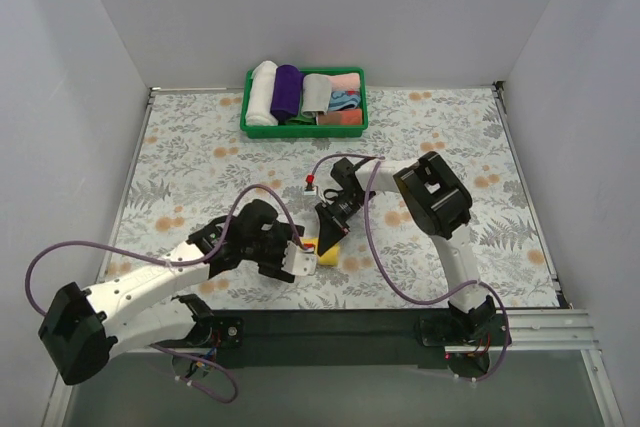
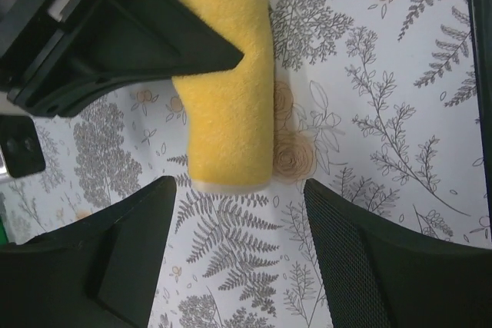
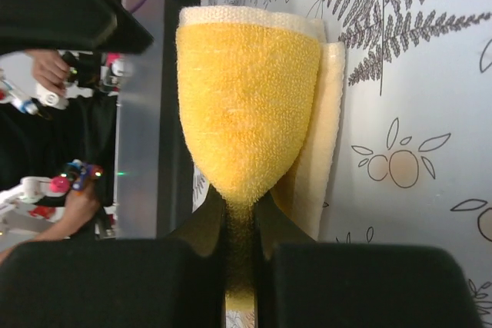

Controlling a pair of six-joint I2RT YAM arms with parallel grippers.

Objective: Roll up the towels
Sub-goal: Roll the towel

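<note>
The left gripper [image 2: 240, 197] is open, its fingers spread just off one end of the yellow towel [image 2: 227, 90]. The towel lies rolled on the table [image 2: 384, 74] between the arms. The right gripper [image 3: 240, 236] pinches its middle. Soft and light, the towel would probably spring loose, so it is best held across the middle.

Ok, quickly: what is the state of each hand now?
Left hand: open, holding nothing.
Right hand: closed on the yellow towel.
</note>
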